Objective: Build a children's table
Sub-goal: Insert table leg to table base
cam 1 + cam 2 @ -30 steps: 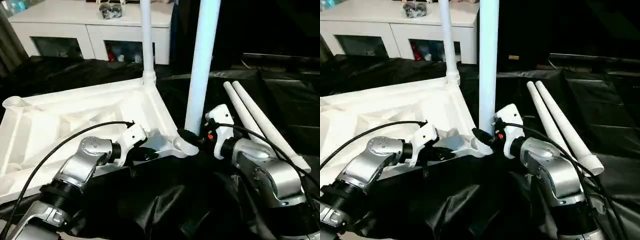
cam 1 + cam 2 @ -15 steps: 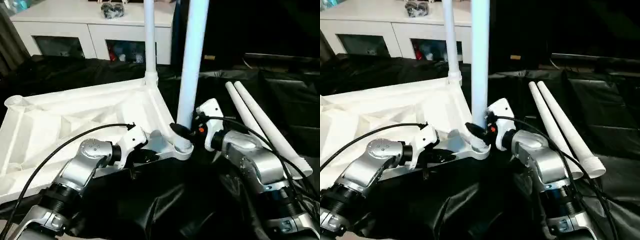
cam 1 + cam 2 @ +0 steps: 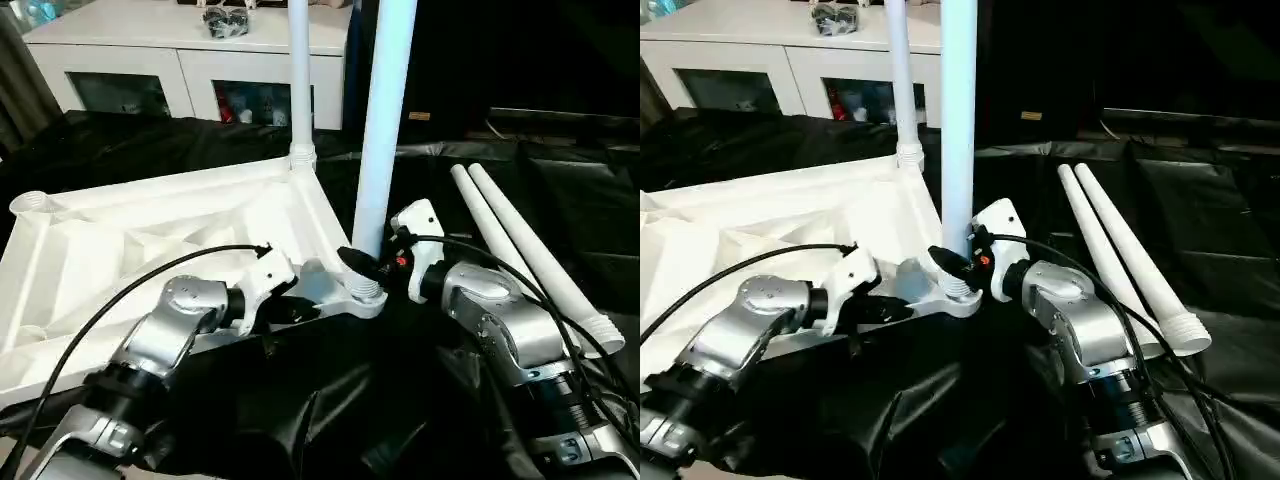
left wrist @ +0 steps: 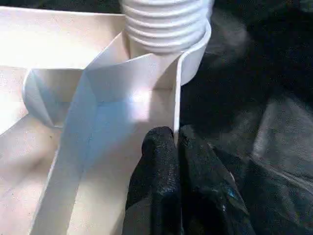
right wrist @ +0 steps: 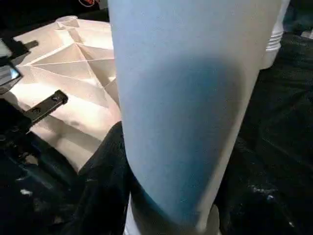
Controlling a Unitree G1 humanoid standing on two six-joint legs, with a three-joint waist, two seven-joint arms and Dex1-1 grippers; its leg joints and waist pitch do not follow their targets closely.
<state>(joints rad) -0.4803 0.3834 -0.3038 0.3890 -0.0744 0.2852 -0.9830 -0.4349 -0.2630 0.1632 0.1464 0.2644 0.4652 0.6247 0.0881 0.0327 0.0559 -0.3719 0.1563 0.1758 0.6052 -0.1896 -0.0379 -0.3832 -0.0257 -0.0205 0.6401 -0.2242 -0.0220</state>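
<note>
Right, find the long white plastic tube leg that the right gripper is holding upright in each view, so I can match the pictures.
Left eye view: the gripped white plastic tube leg rises right of centre.
Right eye view: it stands at centre.
Left wrist view: its ribbed threaded end sits in the corner socket.
Right wrist view: its shaft looms close across the middle.
Shared landmark: the white ribbed plastic tabletop, lying upside down.
</note>
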